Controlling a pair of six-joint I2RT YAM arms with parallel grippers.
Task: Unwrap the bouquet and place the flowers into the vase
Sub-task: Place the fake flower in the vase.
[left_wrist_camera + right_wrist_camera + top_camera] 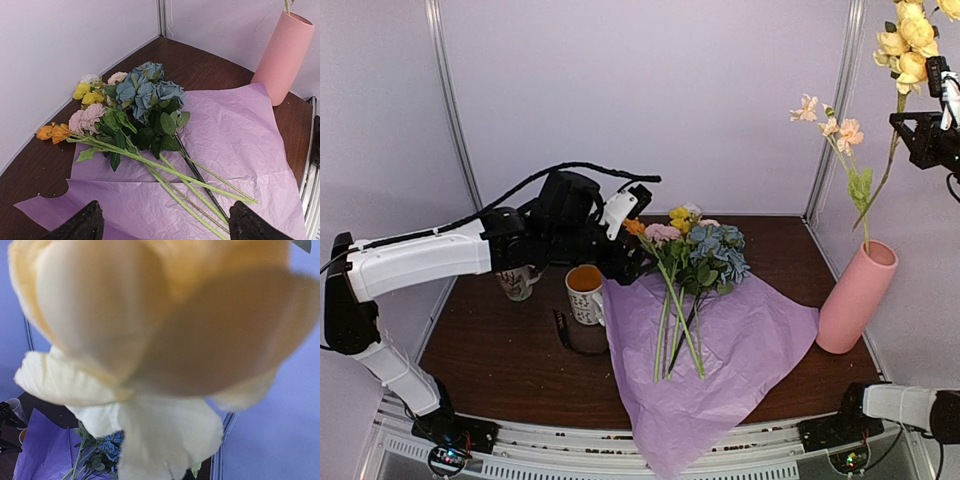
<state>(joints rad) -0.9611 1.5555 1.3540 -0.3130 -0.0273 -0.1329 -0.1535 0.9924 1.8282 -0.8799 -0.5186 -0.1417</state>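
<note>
White arm links [415,262], black joints, black cable [570,168]; fingers [80,227] seemingly black

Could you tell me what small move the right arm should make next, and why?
Probably lower the right gripper down: it is shut on the yellow flower, whose stem tip seems to hang above the vase, beside the peach flower already in it.

A robot lab booth — white panel walls [650,100], dark table [500,350].

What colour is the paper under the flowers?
The paper is plain lilac-pink, clearest in the left wrist view.
</note>
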